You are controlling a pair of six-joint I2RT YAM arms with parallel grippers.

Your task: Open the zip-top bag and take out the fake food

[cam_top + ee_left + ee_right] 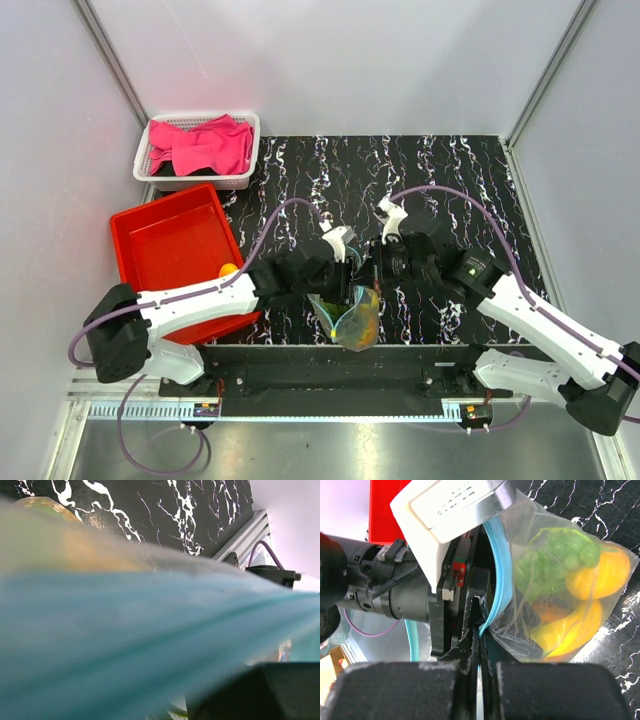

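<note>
Zip-top bag [555, 590] hangs right of the red bin [180, 245], fake food [585, 575] sagging inside. Right gripper [481, 630] is pinched tight on its blue zip strip [500, 580], left gripper [343, 278] is still part open at the opposite lip, presumably to peel it open.

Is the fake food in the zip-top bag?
Mostly in: green and yellow pieces show through the zip-top bag; one orange piece lies in the red bin.

Bright, even light; soft shadows.
The clear crinkly zip-top bag [125, 640] fills the left wrist view as a blue blur; glare streaks the brushed metal ledge [330, 450].
</note>
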